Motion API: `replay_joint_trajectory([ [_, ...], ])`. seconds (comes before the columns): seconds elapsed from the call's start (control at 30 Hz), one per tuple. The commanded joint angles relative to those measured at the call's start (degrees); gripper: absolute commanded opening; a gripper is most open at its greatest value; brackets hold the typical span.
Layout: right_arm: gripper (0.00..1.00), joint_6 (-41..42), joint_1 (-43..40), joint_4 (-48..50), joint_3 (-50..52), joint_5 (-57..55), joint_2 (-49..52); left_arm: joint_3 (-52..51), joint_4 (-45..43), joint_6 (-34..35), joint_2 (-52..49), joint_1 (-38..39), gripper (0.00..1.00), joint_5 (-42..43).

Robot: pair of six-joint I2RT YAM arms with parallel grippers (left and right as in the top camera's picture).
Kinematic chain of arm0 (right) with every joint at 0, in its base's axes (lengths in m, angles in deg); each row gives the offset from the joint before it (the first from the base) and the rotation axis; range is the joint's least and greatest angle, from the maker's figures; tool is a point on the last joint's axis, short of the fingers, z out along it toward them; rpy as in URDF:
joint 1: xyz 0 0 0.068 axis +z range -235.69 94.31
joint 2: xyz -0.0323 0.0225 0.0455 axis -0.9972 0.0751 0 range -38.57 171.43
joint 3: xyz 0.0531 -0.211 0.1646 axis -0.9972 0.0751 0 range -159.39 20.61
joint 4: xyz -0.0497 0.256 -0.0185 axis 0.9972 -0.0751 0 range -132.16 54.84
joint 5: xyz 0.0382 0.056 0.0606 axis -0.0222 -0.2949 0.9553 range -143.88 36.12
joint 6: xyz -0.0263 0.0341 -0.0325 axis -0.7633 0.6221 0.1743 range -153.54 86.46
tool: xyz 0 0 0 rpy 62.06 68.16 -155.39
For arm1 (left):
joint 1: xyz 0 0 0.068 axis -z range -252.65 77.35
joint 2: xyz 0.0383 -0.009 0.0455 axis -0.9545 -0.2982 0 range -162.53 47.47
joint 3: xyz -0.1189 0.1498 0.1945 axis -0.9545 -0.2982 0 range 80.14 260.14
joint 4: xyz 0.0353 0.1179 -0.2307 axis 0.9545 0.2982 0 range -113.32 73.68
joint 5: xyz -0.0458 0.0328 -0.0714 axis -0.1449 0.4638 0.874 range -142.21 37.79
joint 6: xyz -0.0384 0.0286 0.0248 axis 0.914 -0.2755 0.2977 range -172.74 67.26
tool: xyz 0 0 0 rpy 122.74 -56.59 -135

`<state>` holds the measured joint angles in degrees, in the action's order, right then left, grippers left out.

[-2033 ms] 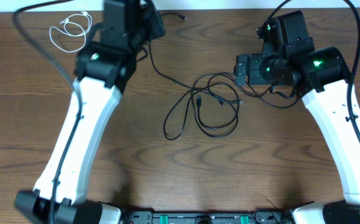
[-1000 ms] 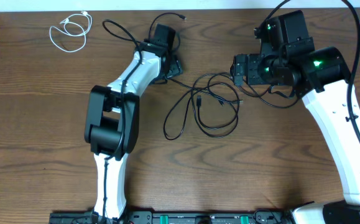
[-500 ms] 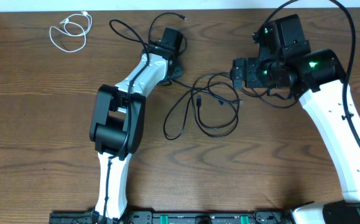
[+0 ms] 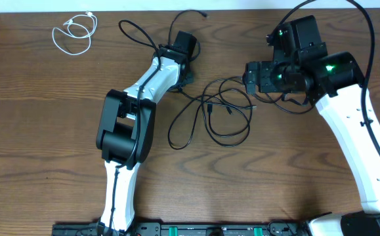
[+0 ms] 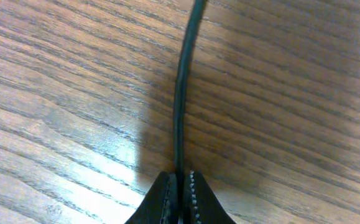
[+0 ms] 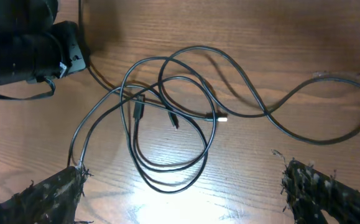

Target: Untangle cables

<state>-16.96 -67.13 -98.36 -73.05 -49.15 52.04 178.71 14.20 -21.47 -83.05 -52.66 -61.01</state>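
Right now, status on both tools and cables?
Left tool shut on thin black cord. Right tool open over tangled black loops. Thin white cord coiled apart.

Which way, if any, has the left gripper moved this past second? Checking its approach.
Yes: the left gripper moved slightly right in the overhead view, farther from the white cord.

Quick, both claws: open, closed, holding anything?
Left claw: closed on a black cable.
Right claw: open, holding nothing.

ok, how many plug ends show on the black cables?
4. Three inside the tangle: a bigger black plug, a small plug beside it, a light-tipped plug further right. A fourth plug at the far edge of the table. Others may hide under the left gripper.
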Motion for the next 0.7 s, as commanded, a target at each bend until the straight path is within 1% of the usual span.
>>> replay_joint_trajectory([
  [0.0, 0.99, 0.55, 0.28, -0.37, 0.31, 0.35, 0.48, 1.6, 2.6, -3.87, -0.87, -0.28, 0.07, -0.57],
  [0.07, 0.99, 0.55, 0.28, -0.39, 0.33, 0.35, 0.48, 2.99, 3.58, -4.26, 1.49, -0.28, 0.07, -0.79],
  [0.17, 0.99, 0.55, 0.28, 0.61, 0.39, 0.37, 0.48, 4.11, 3.8, -4.24, 7.8, -0.28, 0.07, -0.42],
  [0.23, 0.99, 0.55, 0.28, 2.34, 0.72, 0.37, 0.48, 4.11, 3.8, -4.24, 13.05, -0.24, 0.07, 1.49],
  [0.4, 0.99, 0.57, 0.28, 9.44, 3.56, 2.64, 0.48, 4.11, 3.8, -4.66, 23.76, -0.24, 0.07, 7.56],
  [0.53, 0.99, 1.07, 0.28, 15.23, 7.76, 8.79, 0.48, 4.11, 3.8, -4.68, 29.66, -0.24, 0.07, 8.87],
  [0.67, 0.99, 3.63, 0.28, 21.81, 13.0, 11.45, 0.48, 4.11, 3.41, -4.68, 34.25, -0.24, 0.07, 10.6],
])
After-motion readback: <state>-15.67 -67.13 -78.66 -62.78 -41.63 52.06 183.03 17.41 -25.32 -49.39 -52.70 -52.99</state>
